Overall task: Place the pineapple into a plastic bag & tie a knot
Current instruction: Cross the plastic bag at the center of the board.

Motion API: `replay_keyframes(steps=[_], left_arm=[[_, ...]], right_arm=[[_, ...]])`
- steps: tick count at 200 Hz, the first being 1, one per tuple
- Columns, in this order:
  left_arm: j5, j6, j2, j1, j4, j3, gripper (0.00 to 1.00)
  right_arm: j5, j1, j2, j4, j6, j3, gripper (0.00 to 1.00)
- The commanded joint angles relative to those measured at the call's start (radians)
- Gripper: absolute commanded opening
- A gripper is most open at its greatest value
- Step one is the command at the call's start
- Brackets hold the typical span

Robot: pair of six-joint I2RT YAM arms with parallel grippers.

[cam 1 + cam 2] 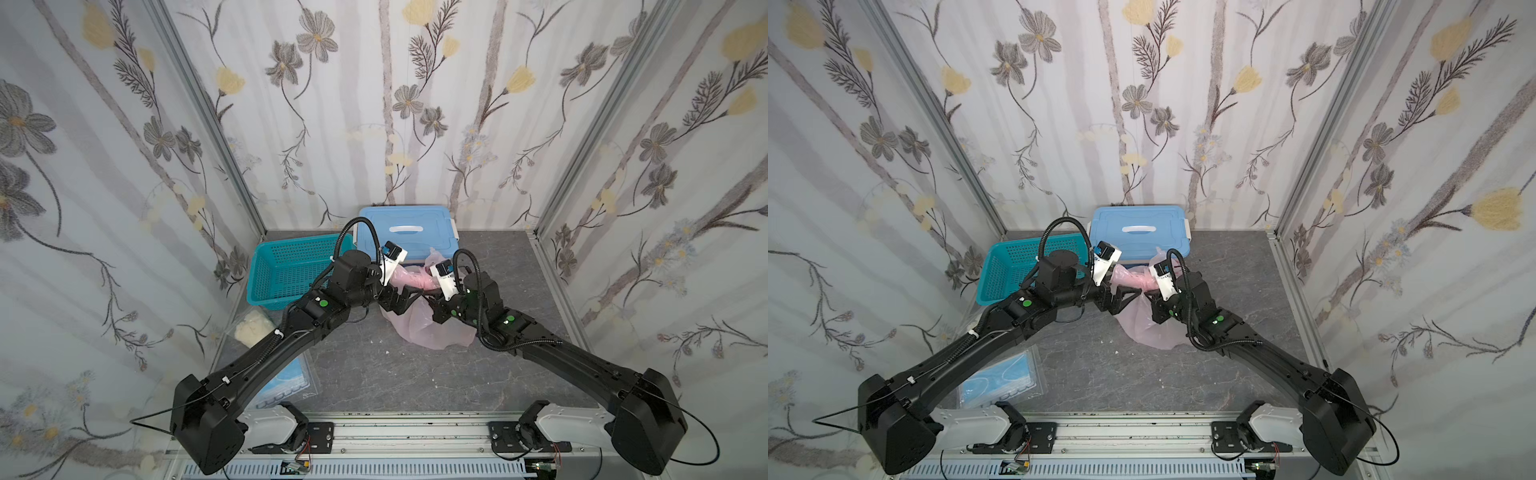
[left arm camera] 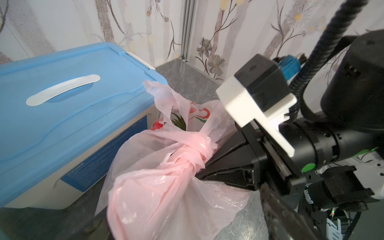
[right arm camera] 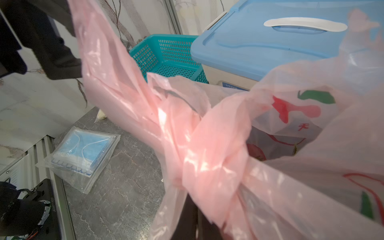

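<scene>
The pink plastic bag (image 1: 424,328) (image 1: 1152,330) sits mid-table in both top views, between my two grippers. Its handles are twisted into a knot (image 2: 195,151) (image 3: 207,162). Green pineapple leaves (image 2: 179,123) show through the bag's mouth; the rest of the pineapple is hidden. My left gripper (image 1: 409,297) (image 2: 182,216) is open, its fingers wide apart on either side of a loose pink handle end. My right gripper (image 1: 430,298) (image 3: 199,218) is shut on the pink plastic just beside the knot. In the left wrist view, its fingers (image 2: 228,166) meet at the knot.
A box with a blue lid (image 1: 405,228) stands right behind the bag. A teal basket (image 1: 291,270) is to its left. A clear bag of white lumps (image 1: 251,326) and a packet of blue masks (image 3: 83,153) lie at the front left, under my left arm.
</scene>
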Motion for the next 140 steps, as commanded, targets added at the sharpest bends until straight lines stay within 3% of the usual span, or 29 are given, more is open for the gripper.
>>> replay_keyframes(steps=[1,34,96,118,140], left_arm=[[0.019,0.118,0.02,0.006,-0.014,0.026,1.0],[-0.041,0.173,0.062,0.035,0.013,0.076,1.0],[0.158,0.332,0.069,0.095,-0.264,0.206,1.0],[0.252,0.345,0.159,0.09,-0.343,0.295,1.0],[0.25,0.35,0.257,0.082,-0.387,0.395,1.0]], right_arm=[[-0.03,0.0,0.003,0.064,-0.009,-0.003,0.0],[-0.033,0.001,-0.002,0.074,-0.01,-0.021,0.0],[-0.036,0.0,-0.005,0.09,-0.006,-0.036,0.0],[-0.043,0.0,-0.008,0.09,-0.007,-0.038,0.0],[-0.044,0.0,-0.01,0.092,-0.01,-0.039,0.0]])
